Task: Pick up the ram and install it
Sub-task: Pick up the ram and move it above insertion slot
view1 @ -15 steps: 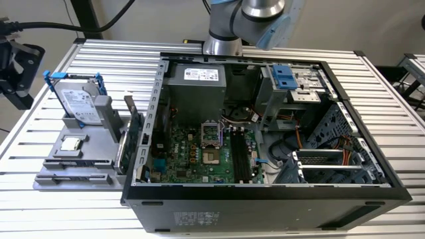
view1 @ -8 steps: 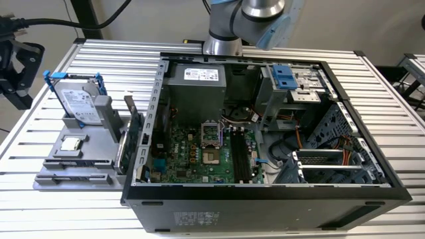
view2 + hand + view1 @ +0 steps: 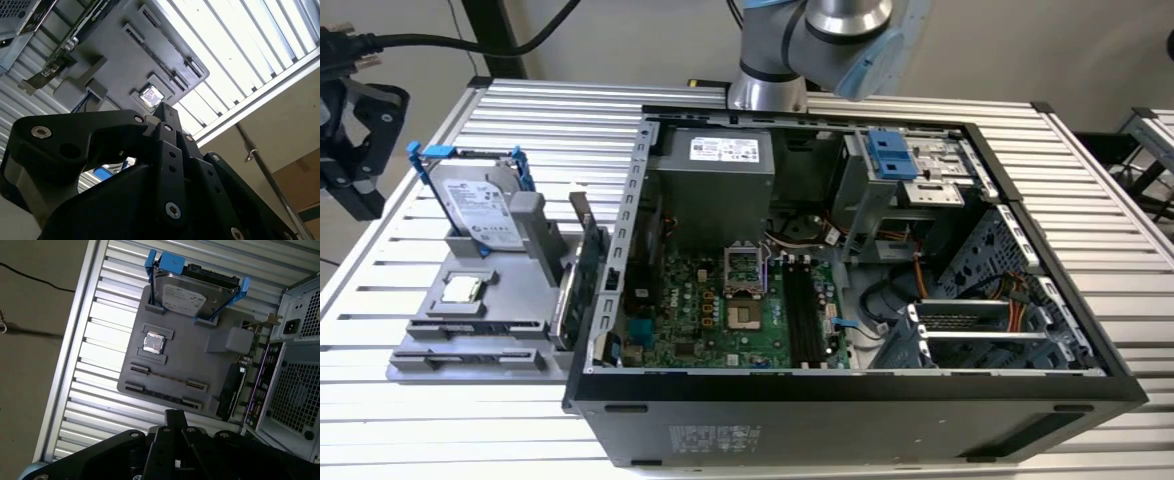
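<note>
The ram [image 3: 162, 396] is a thin dark stick standing on edge in a slot of the grey holder [image 3: 200, 360], at the end of the holder away from the hard drive. In the exterior view the ram [image 3: 467, 356] sits at the holder's near end. My gripper [image 3: 174, 415] hangs high over the table, above the holder's side and apart from the ram. Its black fingers meet at the tip with nothing between them, as seen in both wrist views [image 3: 162, 111]. The exterior view has the gripper [image 3: 350, 150] at its far left.
The holder also carries a silver hard drive [image 3: 192, 295] in blue rails, a square chip [image 3: 154, 343] and a green card [image 3: 574, 270] on edge. An open computer case [image 3: 854, 390] with the motherboard [image 3: 720, 300] and its long slots [image 3: 807, 310] stands beside it on the slatted table [image 3: 560, 120].
</note>
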